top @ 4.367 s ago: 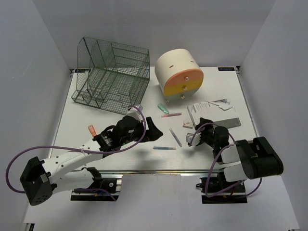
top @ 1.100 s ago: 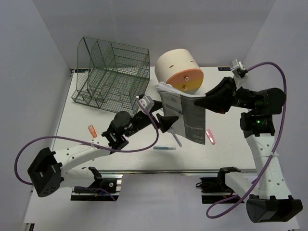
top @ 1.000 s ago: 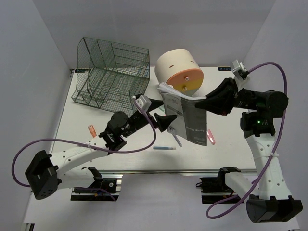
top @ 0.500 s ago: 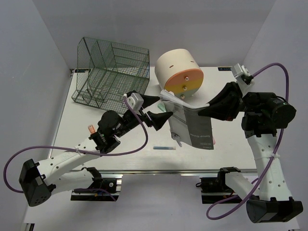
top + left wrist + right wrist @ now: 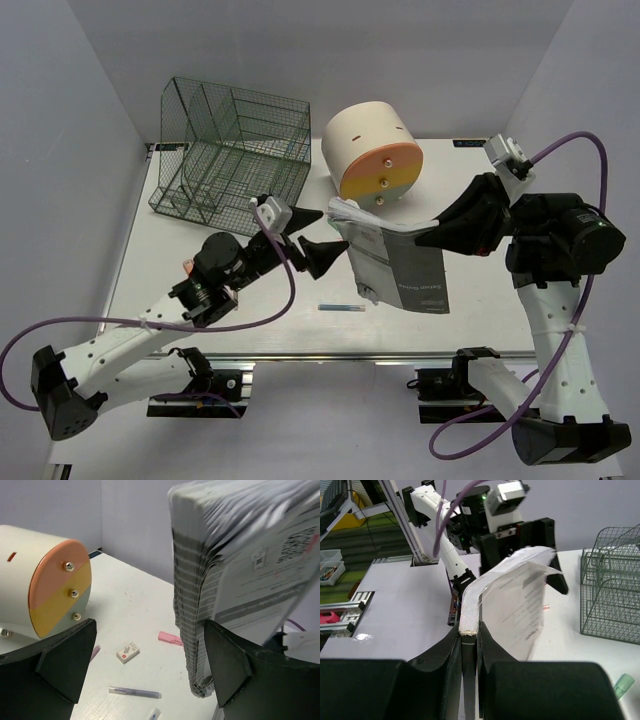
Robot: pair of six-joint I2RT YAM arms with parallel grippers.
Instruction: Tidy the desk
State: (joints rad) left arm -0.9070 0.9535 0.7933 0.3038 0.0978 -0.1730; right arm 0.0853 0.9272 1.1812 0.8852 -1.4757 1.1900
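My right gripper (image 5: 438, 228) is shut on the spine of a thick grey-and-white booklet (image 5: 400, 265) and holds it in the air above the white desk (image 5: 200, 225). In the right wrist view the jaws (image 5: 469, 645) pinch the white spine, and the booklet (image 5: 510, 590) fans away from them. My left gripper (image 5: 316, 236) stands open, raised, right at the booklet's free left edge. In the left wrist view that page edge (image 5: 200, 605) hangs just inside the right finger (image 5: 235, 665); contact cannot be told.
A dark green wire rack (image 5: 235, 150) stands at the back left, a cream drawer unit (image 5: 372, 150) with an orange-yellow front beside it. On the desk lie a blue pen (image 5: 341, 307), a purple pen (image 5: 135, 692), a pink piece (image 5: 170, 638) and a small white box (image 5: 127, 651).
The right arm has carried the booklet a little to the right and nearer, covering the pink piece in the top view. The left gripper has drawn back to the left, still open.
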